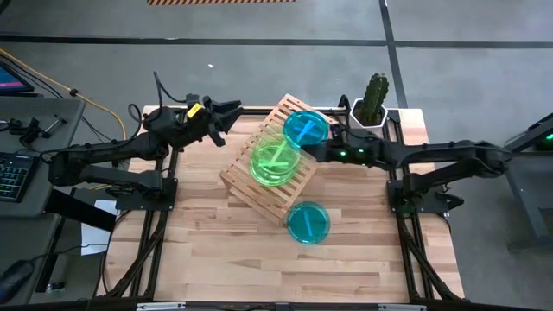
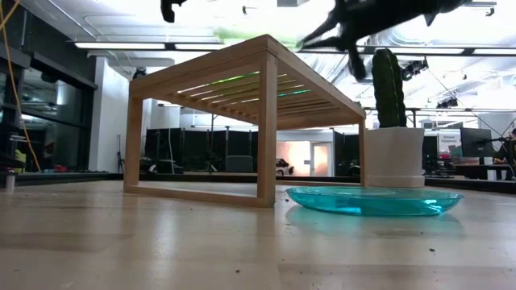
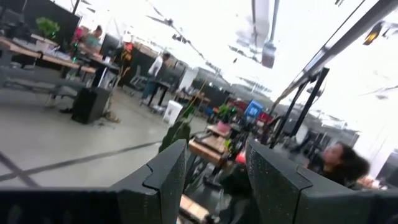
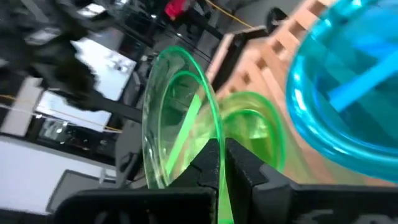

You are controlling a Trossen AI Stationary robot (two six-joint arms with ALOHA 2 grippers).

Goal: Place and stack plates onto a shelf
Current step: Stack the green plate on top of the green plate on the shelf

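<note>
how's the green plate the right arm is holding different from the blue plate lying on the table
The green plate is lime-green, the blue plate on the table teal. The green plate is pinched at its rim by the right pincer above the shelf; the blue plate lies flat and untouched beside the shelf. Both are round and translucent.

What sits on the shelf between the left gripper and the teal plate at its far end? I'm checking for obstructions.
In the high view, only bare wooden slats of the shelf lie between the left gripper and the teal plate.
</note>
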